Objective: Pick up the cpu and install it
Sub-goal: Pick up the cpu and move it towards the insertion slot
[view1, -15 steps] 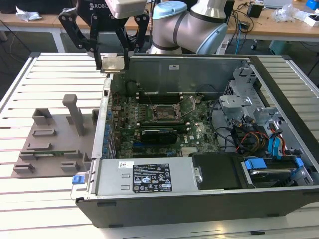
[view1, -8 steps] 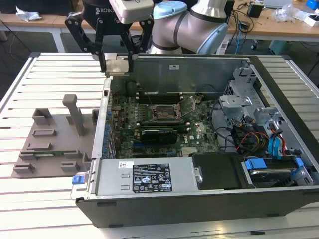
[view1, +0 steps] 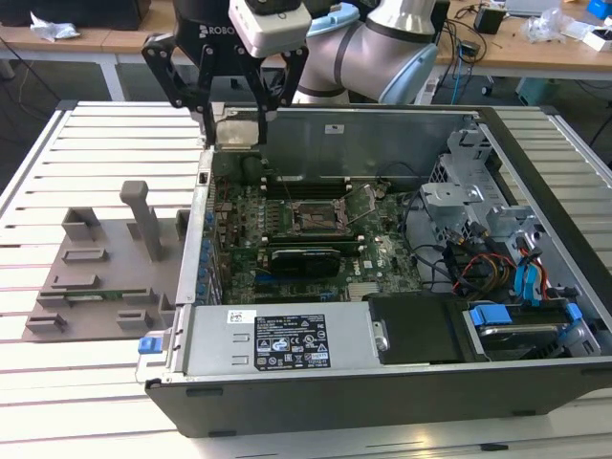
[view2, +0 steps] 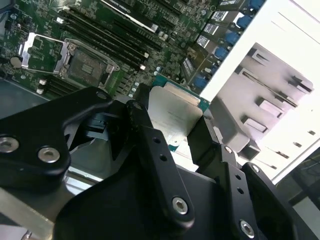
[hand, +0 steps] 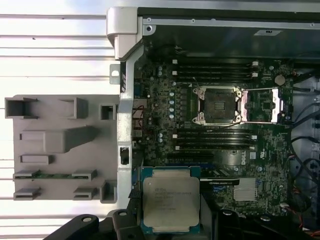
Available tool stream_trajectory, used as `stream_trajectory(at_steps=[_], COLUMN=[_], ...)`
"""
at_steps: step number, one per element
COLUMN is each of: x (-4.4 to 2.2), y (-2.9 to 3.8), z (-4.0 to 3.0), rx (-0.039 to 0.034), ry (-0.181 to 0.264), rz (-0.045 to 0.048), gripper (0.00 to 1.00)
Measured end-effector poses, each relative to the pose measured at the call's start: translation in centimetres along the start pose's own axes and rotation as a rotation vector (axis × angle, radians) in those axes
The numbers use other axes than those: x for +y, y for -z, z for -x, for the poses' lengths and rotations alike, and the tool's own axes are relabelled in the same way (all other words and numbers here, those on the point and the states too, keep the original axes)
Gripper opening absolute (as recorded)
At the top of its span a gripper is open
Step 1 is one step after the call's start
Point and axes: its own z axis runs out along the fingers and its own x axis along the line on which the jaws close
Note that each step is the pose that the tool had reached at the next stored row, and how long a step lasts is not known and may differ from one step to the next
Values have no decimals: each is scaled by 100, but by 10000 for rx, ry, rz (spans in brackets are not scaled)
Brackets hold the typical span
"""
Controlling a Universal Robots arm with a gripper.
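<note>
Open workstation on a slatted white bench [view1: 96, 134], with the arm's black two-fingered gripper [view1: 237, 122] raised over it. The jaws pinch the small flat square cpu with silvery metal top and greenish rim [view1: 236, 134] [hand: 171, 200] [view2: 175, 112] by two opposite edges, top face level. The cpu hangs in the air above the far corner of the dark grey metal computer case [view1: 382, 387] at the exterior view's left, well apart from the socket. The case lies on its side, uncovered, and contains a green motherboard [view1: 239, 229] [hand: 160, 100]. On the board are the dark square processor socket [view1: 314, 218] [hand: 218, 104] [view2: 86, 66], with its silvery retaining frame [hand: 275, 105] [view2: 40, 50] swung open beside it, and long black memory slots [hand: 215, 140] on either side of the socket. Also inside are a dark expansion card [view1: 304, 258], a grey power supply box with a label [view1: 277, 339], drive bays with blue tabs [view1: 521, 320] and bundled cables [view1: 469, 273]. Just beside the case, at the exterior view's left, rests a grey moulded fixture tray [view1: 96, 258] [hand: 50, 107]; a thin green strip-shaped board [view1: 96, 295] [hand: 52, 175] lies in one of its holders.
</note>
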Motion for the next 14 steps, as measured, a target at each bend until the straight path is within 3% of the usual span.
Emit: stream_trajectory(at_steps=[14], x=[3], y=[-101], z=[157], rx=[0], ry=[0], rz=[0], gripper=[55])
